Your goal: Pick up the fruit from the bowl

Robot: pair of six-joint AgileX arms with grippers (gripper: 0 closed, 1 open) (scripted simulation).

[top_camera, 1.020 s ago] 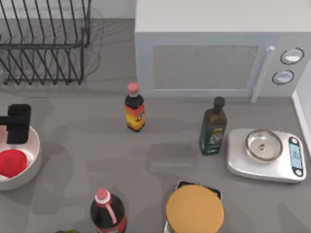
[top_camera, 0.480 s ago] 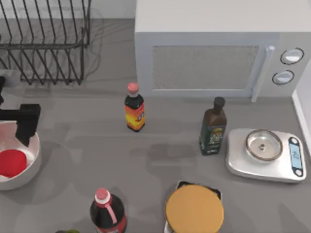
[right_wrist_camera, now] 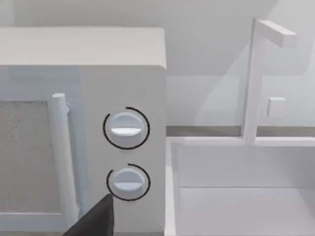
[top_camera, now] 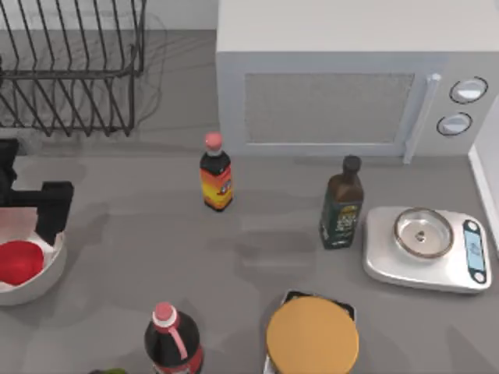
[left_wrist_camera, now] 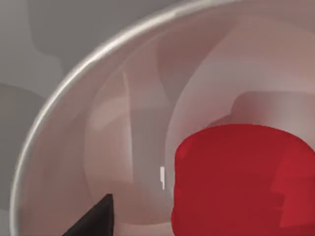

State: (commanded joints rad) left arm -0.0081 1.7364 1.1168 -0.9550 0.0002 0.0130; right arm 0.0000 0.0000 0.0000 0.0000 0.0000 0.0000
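Note:
The bright-red fruit [top_camera: 19,261] lies inside the white bowl [top_camera: 48,274] at the table's left edge. My left gripper [top_camera: 14,218] hangs over the back half of the bowl, just behind the fruit, and is open. One black finger [top_camera: 54,212] sits above the bowl's right rim. In the left wrist view the fruit [left_wrist_camera: 243,179] is close below, resting against the glossy bowl wall [left_wrist_camera: 98,128], with a dark fingertip [left_wrist_camera: 93,219] beside it. My right arm is parked, with a fingertip [right_wrist_camera: 93,219] in the right wrist view.
A wire dish rack [top_camera: 70,70] stands behind the bowl. A microwave [top_camera: 343,78] is at the back, and a sauce bottle [top_camera: 215,175] and a dark oil bottle [top_camera: 341,204] stand mid-table. A steel-dished scale [top_camera: 425,245] is at the right. A red-capped bottle [top_camera: 171,339] and an orange-lidded jar [top_camera: 312,335] stand in front.
The left gripper's visible finger has shifted to the right and slightly forward over the bowl's rim. The fruit and the bowl have stayed in place.

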